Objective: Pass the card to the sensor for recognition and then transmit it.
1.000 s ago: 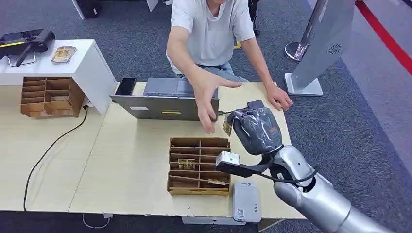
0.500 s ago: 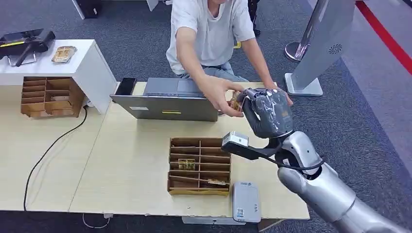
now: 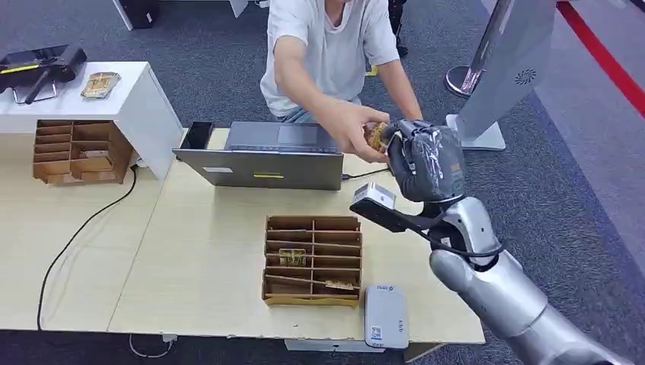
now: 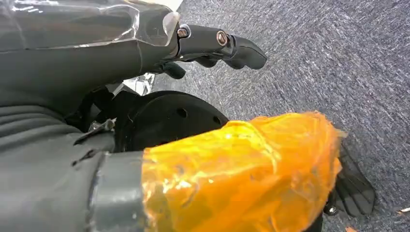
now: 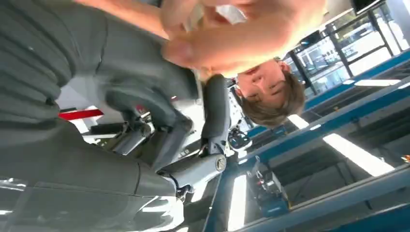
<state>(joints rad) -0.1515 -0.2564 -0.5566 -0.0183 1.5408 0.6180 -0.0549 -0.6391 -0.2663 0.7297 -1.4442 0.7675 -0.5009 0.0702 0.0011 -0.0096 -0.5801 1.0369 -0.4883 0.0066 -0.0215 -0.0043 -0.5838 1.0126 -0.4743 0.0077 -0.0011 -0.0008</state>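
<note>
- Currently, the robot's right hand (image 3: 426, 161), grey and wrapped in clear film, is raised above the far right corner of the pale wooden table (image 3: 205, 251).
- A small tan patterned card (image 3: 374, 137) is seen between this hand's fingers and a person's hand (image 3: 354, 131); whether the robot's grasp is kept on it cannot be told.
- The person's hand is closed around the card's left edge.
- The left hand (image 4: 212, 46) is hung over grey carpet, fingers loosely extended with nothing held.
- A white rectangular card sensor (image 3: 386, 315) is laid at the table's near edge, just beside a brown cardboard divider tray (image 3: 312, 260).
- A grey laptop (image 3: 266, 156) is set beyond the tray.
</note>
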